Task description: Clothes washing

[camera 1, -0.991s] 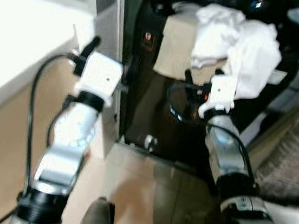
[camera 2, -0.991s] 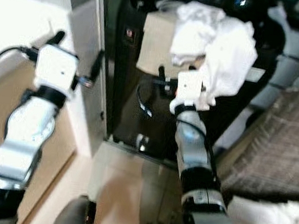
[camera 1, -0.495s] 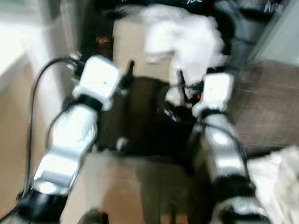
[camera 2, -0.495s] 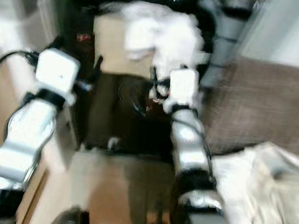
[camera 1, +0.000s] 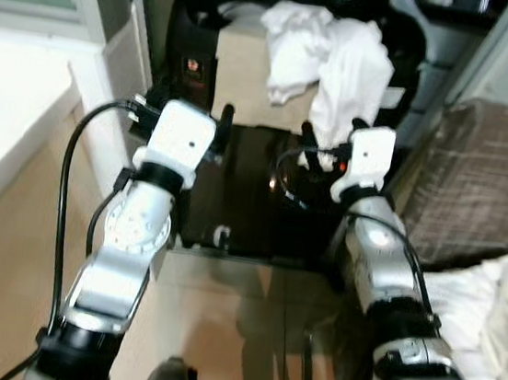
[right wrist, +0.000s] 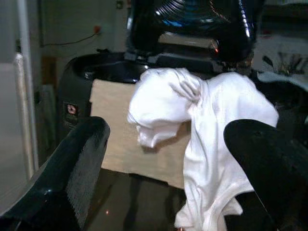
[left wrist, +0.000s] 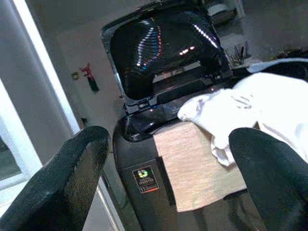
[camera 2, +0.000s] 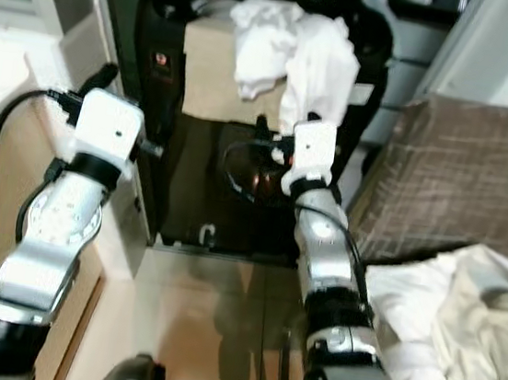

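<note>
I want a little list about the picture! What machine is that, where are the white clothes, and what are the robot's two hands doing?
machine: black washing machine, lid up
clothes: white clothes draped over its front rim, hanging down
cloth under them: beige towel on the rim
left gripper: open, raised before the machine, holds nothing
right gripper: open, just below the white clothes, holds nothing
on the right: brown cushion, pale laundry pile

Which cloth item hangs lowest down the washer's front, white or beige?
The white garment. It drapes over the washer rim and drops past the lower edge of the beige cloth, which lies flat behind it.
</note>
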Controlling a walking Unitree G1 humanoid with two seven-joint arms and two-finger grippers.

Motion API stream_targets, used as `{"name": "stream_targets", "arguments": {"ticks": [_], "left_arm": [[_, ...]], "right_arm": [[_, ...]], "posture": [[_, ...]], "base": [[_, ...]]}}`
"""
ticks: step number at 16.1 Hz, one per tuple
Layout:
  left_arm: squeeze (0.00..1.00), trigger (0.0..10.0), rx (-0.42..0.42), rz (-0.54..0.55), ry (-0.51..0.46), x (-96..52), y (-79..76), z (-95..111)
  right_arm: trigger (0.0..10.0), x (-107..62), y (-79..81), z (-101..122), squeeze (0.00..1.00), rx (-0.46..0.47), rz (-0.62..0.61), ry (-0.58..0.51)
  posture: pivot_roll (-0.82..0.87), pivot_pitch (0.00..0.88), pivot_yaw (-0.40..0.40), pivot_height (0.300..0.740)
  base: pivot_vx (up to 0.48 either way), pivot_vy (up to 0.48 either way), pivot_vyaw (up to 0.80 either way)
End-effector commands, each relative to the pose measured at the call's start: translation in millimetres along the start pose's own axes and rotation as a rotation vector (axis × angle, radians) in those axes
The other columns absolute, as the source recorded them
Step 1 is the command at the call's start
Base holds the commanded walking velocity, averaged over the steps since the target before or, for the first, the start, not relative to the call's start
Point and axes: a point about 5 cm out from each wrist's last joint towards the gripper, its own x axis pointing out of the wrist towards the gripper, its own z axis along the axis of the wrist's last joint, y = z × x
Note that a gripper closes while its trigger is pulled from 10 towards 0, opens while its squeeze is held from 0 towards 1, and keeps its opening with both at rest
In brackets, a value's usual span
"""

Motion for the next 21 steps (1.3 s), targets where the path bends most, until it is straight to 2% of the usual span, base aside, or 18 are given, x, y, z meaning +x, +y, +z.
{"name": "stream_targets", "arguments": {"ticks": [1, 5, 8, 9, 10, 18, 21], "left_arm": [[0.0, 10.0, 0.005, 0.017, -0.018, 2.1, 0.9, 6], [0.0, 10.0, -0.056, 0.029, 0.014, 2.3, -3.9, 4], [0.0, 10.0, 0.055, 0.036, -0.019, 2.8, 0.5, 7], [0.0, 10.0, -0.013, 0.032, -0.046, 4.1, 1.9, 12], [0.0, 10.0, -0.023, 0.044, -0.055, 5.9, 4.6, 14], [0.0, 10.0, -0.053, 0.096, -0.114, 9.6, 11.7, 23], [0.0, 10.0, -0.062, 0.127, -0.125, 10.7, 13.6, 24]], "right_arm": [[10.0, 6.5, 1.1, 10, 0.0, 0.003, 0.017, -0.033], [10.0, 6.9, 3.7, 7, 0.0, 0.025, 0.05, -0.019], [10.0, 7.1, -0.7, 2, 0.0, 0.011, 0.023, 0.016], [10.0, 7.7, -2.7, -1, 0.0, 0.012, 0.01, 0.035], [10.0, 8.4, -3.5, 1, 0.0, -0.003, 0.011, 0.024], [10.0, 14.4, -8.5, 9, 0.0, -0.038, 0.025, -0.008], [10.0, 16.4, -9.3, 8, 0.0, -0.041, 0.036, 0.0]], "posture": [[0.09, 0.046, -0.034, 0.74], [0.1, 0.054, -0.044, 0.74], [0.1, 0.054, -0.044, 0.74], [0.1, 0.054, -0.044, 0.74], [0.1, 0.053, -0.044, 0.74], [0.09, 0.019, -0.061, 0.74], [0.09, 0.005, -0.07, 0.74]], "base": [[0.0, 0.0, 0.0], [0.0, 0.0, 0.0], [0.0, 0.0, 0.0], [0.36, 0.0, 0.0], [0.469, 0.0, 0.0], [0.456, 0.0, 0.0], [0.385, 0.284, 0.0]]}}
